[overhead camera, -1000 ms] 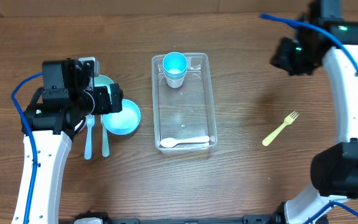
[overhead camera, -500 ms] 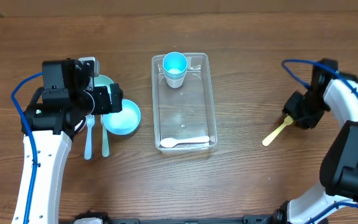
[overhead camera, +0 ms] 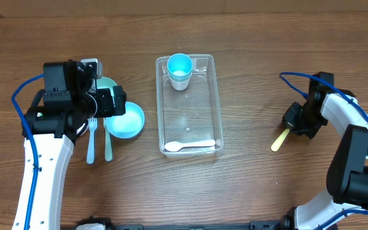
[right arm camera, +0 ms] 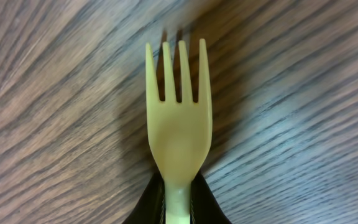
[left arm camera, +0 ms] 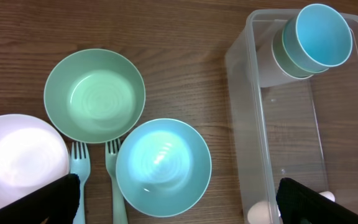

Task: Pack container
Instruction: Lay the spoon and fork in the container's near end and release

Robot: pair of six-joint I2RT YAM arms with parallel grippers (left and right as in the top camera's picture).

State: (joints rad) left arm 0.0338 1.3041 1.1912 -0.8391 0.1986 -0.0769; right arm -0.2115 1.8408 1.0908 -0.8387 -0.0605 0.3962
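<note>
Container holding stacked teal cups at one end, white spoon lying at opposite end. Right gripper seemingly pinching yellow fork by handle. Left gripper hanging spread above bowls.

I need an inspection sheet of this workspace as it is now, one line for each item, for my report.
Surface: brown wooden table, no spill seen.
Job's things: clear plastic rectangular tub holds stacked teal plastic cups and a white plastic spoon.
Clutter: green round bowl, light blue round bowl, white round bowl and two pale teal plastic forks left of the tub; yellow plastic fork right of it.
End effectors: left end effector open, empty, above the bowls; right end effector shut on the yellow fork's handle.
Cables: blue cables along both arms, touching no item.
Surroundings: nothing seen.
</note>
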